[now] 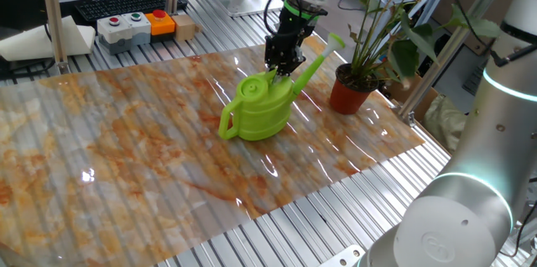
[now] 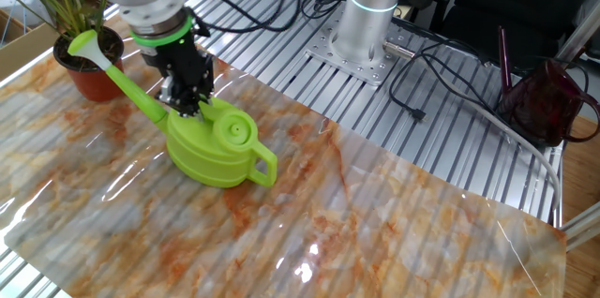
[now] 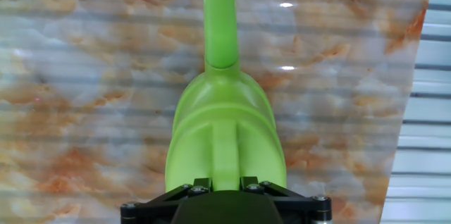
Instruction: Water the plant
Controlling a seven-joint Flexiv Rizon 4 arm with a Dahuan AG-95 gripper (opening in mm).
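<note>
We took the watering can (image 1: 258, 109) as landmark and read one of the two fixed views left to right. The can stood upright on the marbled sheet covering the table (image 1: 109, 166). Its loop handle (image 1: 227, 124) sat on the can's left; the round capped filler (image 1: 252, 90) sat on top.

Directly over the can's top ridge, the end effector (image 1: 281, 66) stood vertical. In the hand view the ridge ran between the two finger bases, so we judged the fingers astride it. The tips were closed on the ridge in the fixed views; we could tell that they pinched the ridge.

The can's long axis ran handle to spout. The spout (image 1: 312, 64) rose obliquely up and right, its flared tip (image 1: 336, 41) nearest the plant.

Right of the can and beyond the spout tip, the plant (image 1: 382, 23) stood in its terracotta pot (image 1: 351, 89), at the sheet's far corner. The pot stood apart from the can body.

Handling judgement:
- The can looked like thin moulded plastic, stiff and light if empty. Fill level was not visible.
- The surface looked glossy, so probably slippery.
- The top ridge suited a two-finger pinch.
- The plant's stems (image 1: 369, 40) were thin and upright, the leaves broad; likely easy to bend if the spout brushed them. The pot was small and looked easy to tip.
</note>
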